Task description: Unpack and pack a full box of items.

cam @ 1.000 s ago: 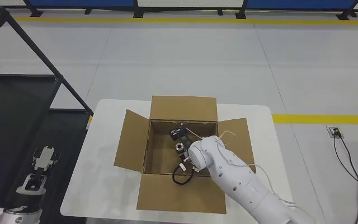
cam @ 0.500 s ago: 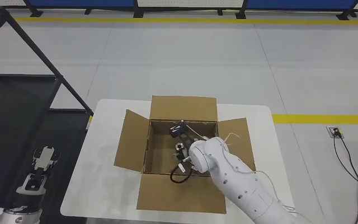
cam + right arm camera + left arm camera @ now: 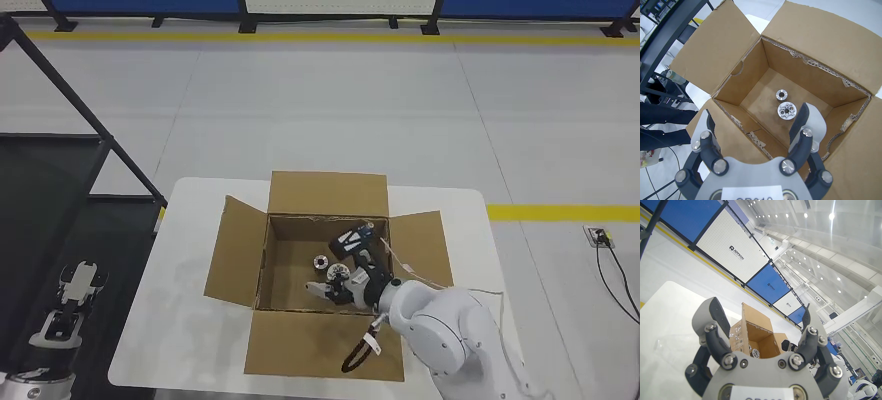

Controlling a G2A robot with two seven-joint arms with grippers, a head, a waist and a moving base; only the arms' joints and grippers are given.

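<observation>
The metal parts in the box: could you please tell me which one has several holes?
The wider flat disc, pierced around its centre hole; the smaller sleeve beside it has one plain bore.

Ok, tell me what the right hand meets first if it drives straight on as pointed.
Probably the box floor, just beside the perforated metal disc; the open right hand points down inside. Depth is unclear.

1. Box [image 3: 328, 190], top view: my right arm [image 3: 440, 330] covers the floor's near right corner and part of the near flap.
2. Box, right wrist view: several flaps run off the picture's edges; one finger [image 3: 800, 117] of my right claw [image 3: 756, 113] hides floor beside the perforated disc [image 3: 786, 111].
3. Box, left wrist view: lower part hidden behind my left claw [image 3: 761, 306]; small metal piece [image 3: 755, 353] there, too small to identify.
</observation>
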